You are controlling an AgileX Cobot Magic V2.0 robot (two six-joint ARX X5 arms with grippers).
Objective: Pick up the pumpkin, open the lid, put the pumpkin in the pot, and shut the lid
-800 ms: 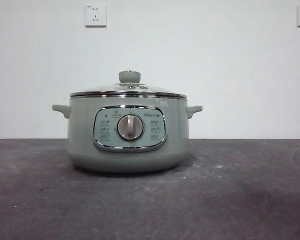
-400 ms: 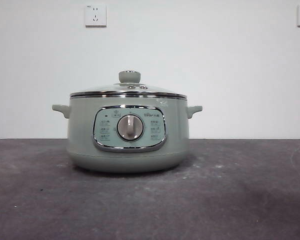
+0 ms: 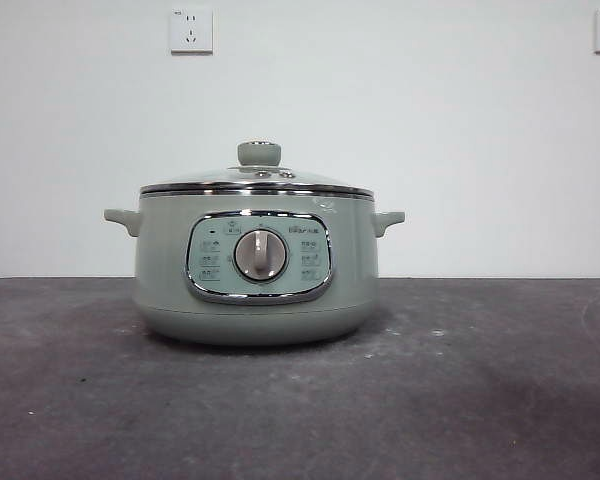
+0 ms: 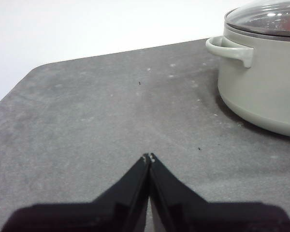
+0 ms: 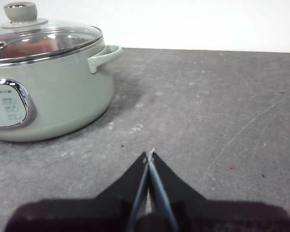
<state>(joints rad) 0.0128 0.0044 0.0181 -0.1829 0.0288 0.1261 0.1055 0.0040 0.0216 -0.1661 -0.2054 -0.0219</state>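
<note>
Lid (image 3: 257,178) seated on pot (image 3: 255,265), orange shape under glass: pumpkin (image 5: 36,46) seemingly inside. Left gripper (image 4: 149,157), right gripper (image 5: 149,155) jaws together, empty. Task looks complete; no further move needed.

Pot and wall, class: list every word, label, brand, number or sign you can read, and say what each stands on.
None can be read.
Control panel on the pot: a brand mark and small button labels, all too blurred.
Wall sockets: tiny marks, too small.
Lid: no text visible.
</note>
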